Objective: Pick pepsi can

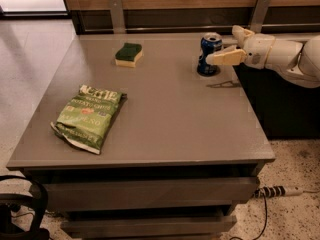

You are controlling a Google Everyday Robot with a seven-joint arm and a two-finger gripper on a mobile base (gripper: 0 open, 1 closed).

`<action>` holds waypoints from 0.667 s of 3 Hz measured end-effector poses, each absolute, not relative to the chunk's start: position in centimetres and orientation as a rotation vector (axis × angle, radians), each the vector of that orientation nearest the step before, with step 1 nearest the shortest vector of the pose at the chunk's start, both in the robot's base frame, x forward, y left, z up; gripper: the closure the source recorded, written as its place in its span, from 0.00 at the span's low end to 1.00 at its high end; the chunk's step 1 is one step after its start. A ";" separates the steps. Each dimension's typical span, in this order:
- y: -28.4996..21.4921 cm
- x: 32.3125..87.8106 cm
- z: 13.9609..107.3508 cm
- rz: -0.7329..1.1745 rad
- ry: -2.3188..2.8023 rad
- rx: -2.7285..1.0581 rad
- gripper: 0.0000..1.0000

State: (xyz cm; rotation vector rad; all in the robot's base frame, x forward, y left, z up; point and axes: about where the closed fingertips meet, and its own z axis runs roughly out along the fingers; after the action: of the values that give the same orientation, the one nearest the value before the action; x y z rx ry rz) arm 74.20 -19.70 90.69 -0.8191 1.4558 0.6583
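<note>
**Pincer at the can, but no grab yet**

I am about half way through this job. The can (208, 51) stands up straight on the table (170, 114), in the upper right of the frame, close to the far edge. It is on the table and not lifted.

My pincer (223, 45) comes in from the right side of the frame, at the same height as the can. Its two fingers are spread wide. The near finger (225, 58) points left, and its tip sits right in front of the lower part of the can. The far finger is up behind, just to the right of the can's top. I cannot tell if the can is fully between the two fingers or only at their tips.

So the reach looks nearly done. I think what is left is this: slide in a little more if needed, squeeze the fingers on the can, then lift it up off the table.

The sponge (128, 54) is in the upper middle of the frame and the bag (89, 116) is at the left. Both are well apart from the can, so I think they will not get in my way.
</note>
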 end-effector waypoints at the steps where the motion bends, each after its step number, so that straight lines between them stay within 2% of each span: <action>1: -18.8 74.8 89.6 0.677 1.436 -0.812 0.00; 2: -18.2 75.1 88.6 0.677 1.438 -0.807 0.13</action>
State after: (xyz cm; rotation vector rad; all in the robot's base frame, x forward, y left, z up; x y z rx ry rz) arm 75.09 -18.23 88.57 -0.8069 1.4381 0.6766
